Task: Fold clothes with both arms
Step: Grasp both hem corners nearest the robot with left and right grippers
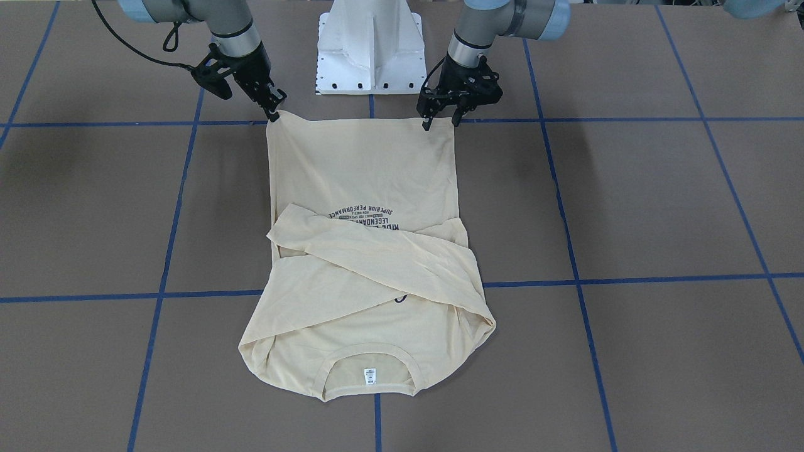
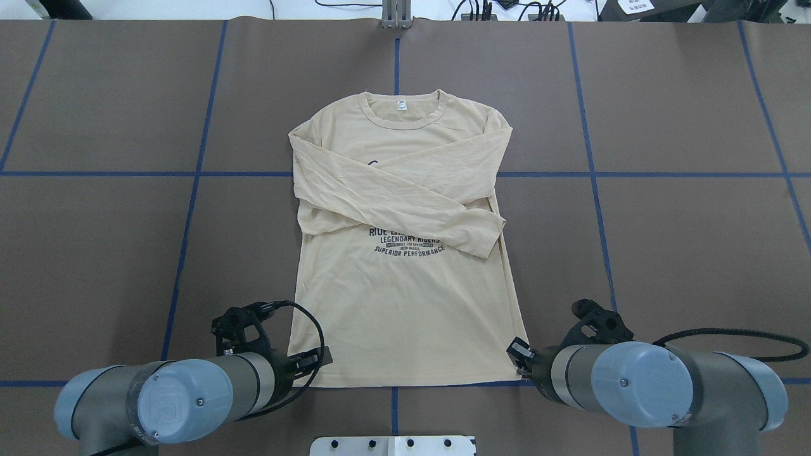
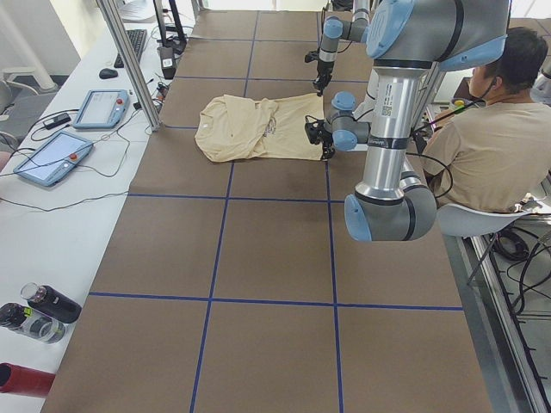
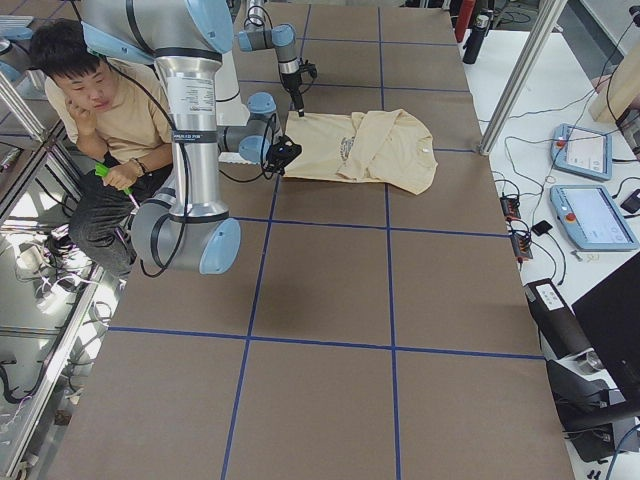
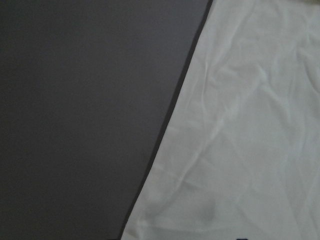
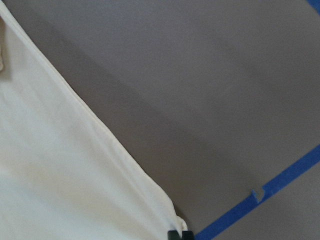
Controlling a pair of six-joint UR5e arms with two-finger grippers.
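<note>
The shirt lies flat and front up in the middle of the brown desk. In the front-facing frame its collar is toward the bottom and its hem is at the top, near the white base. Both sleeves are folded across the chest and cross over the upper part of the navy print. A white tag shows inside the collar.

The right tool, at the upper left of that frame, is narrow. Its tips pinch one hem corner, which is drawn up to a small point. The left tool, upper centre-right, has its fingers spread wide at the other hem corner. I cannot tell whether they touch the cloth or sit just above it.

In the right wrist frame the pinched corner sits at the bottom edge, beside a blue tape line. A seated person is at the right edge of the left side frame.
</note>
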